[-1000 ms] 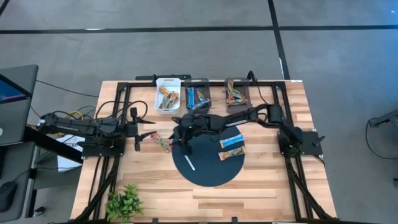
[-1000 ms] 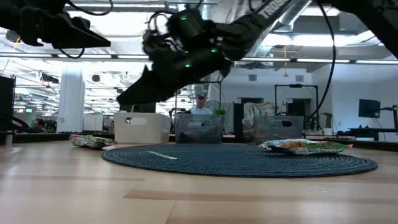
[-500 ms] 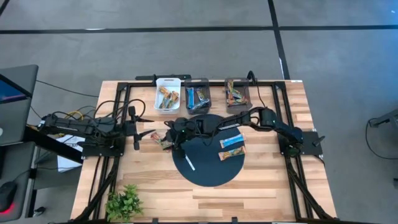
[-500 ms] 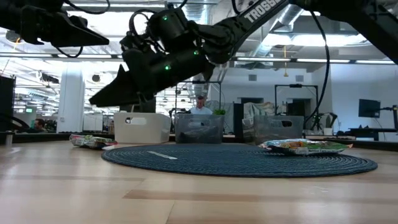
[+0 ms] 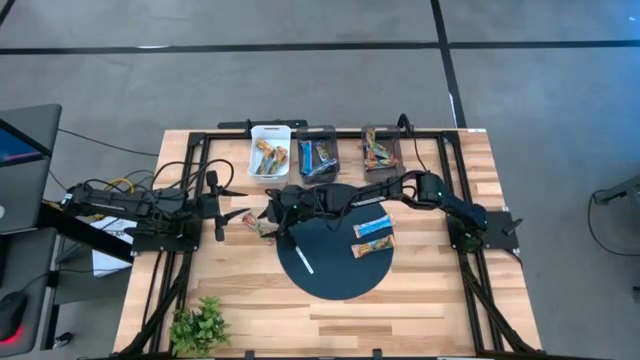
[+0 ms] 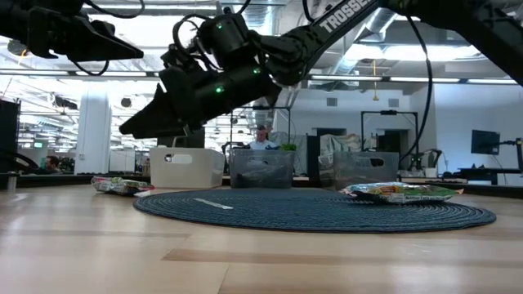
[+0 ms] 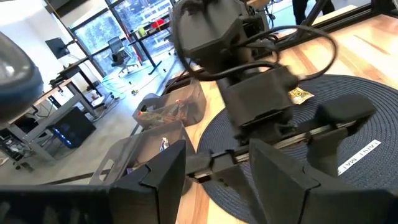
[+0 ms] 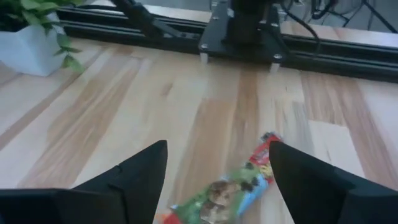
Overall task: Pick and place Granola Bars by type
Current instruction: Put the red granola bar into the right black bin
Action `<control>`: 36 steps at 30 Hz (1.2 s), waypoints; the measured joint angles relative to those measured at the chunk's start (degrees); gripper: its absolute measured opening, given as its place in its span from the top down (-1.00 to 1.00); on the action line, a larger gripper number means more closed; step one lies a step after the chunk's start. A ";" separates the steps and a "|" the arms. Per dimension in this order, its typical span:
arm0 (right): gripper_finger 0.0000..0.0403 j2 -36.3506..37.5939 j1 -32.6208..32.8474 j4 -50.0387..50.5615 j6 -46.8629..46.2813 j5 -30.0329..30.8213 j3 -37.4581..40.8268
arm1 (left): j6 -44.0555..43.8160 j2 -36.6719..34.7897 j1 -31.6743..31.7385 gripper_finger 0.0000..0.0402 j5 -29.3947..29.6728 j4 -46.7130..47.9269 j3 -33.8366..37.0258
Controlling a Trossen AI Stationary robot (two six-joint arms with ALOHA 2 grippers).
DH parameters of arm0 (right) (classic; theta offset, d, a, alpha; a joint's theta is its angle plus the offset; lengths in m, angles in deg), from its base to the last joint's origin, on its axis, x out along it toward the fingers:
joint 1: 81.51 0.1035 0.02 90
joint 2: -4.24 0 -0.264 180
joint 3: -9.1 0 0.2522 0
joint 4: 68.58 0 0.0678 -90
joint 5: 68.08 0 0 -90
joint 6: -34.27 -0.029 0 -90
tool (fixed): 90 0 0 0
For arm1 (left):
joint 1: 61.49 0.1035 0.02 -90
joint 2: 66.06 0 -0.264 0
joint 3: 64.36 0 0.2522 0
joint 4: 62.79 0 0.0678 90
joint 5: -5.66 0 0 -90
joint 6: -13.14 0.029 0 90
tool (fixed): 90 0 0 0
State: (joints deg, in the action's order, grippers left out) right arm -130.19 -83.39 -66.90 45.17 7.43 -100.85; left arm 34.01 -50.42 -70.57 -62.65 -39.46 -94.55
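A reddish multicoloured granola bar (image 5: 262,228) (image 8: 227,193) lies flat on the wood just left of the round dark mat (image 5: 335,275). My right gripper (image 5: 270,217) (image 8: 217,149) hovers above it, open, one finger on either side of the bar without touching it. In the low view the right gripper (image 6: 131,126) stands clear above the bar (image 6: 118,186). A blue bar (image 5: 373,227) and an orange-brown bar (image 5: 372,247) lie on the mat's right part. My left gripper (image 5: 243,217) waits open, close to the left of the bar.
Three bins holding bars stand at the far edge: a white one (image 5: 269,155) and two dark ones (image 5: 318,152) (image 5: 382,148). A thin white stick (image 5: 303,260) lies on the mat. A potted plant (image 5: 200,325) stands at the near left corner.
My right gripper has travelled from above the mat's left part toward the table's left edge and now hangs over the reddish bar. The bars have not moved.
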 joint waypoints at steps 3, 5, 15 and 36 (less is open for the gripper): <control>-0.37 -2.21 0.78 -3.09 0.87 -0.02 -0.08 | 0.00 0.00 0.00 0.15 -0.02 -0.04 0.00; -0.37 -3.78 1.08 -4.57 0.67 -0.13 0.15 | 0.00 0.00 0.00 0.15 -0.02 -0.20 -0.02; -0.37 -5.51 0.46 -7.62 -3.54 4.14 -0.33 | 0.08 0.00 0.00 0.15 -0.07 -0.11 -0.04; -0.37 -5.53 1.01 -2.69 -3.48 4.58 -0.07 | 0.06 0.00 0.00 0.15 -0.09 -0.44 -0.04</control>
State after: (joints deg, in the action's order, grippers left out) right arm -135.72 -82.38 -69.58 41.69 12.01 -100.91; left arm 34.07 -50.42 -70.57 -62.74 -39.90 -94.59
